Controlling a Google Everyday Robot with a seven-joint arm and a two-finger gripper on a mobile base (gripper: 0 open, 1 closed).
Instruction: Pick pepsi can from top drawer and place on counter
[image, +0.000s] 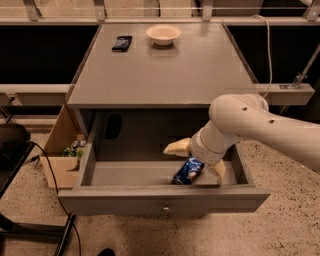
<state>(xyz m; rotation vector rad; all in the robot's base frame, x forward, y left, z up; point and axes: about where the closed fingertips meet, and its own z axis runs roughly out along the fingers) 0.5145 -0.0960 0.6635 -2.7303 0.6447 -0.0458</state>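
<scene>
The top drawer (162, 199) is pulled out below the counter (160, 70). The pepsi can (188, 171), blue with a red-and-white logo, lies tilted on the drawer floor toward the right front. My gripper (196, 159) reaches down into the drawer right above the can, open. One cream finger (175, 146) sticks out to the can's upper left and the other finger (218, 170) sits at its right. The white arm hides the can's upper end and the drawer's right rear.
On the counter's far side stand a cream bowl (163, 34) and a flat dark phone-like object (122, 43). A cardboard box (62, 155) with small items stands on the floor left of the cabinet. A black cable (47, 162) runs across the floor there.
</scene>
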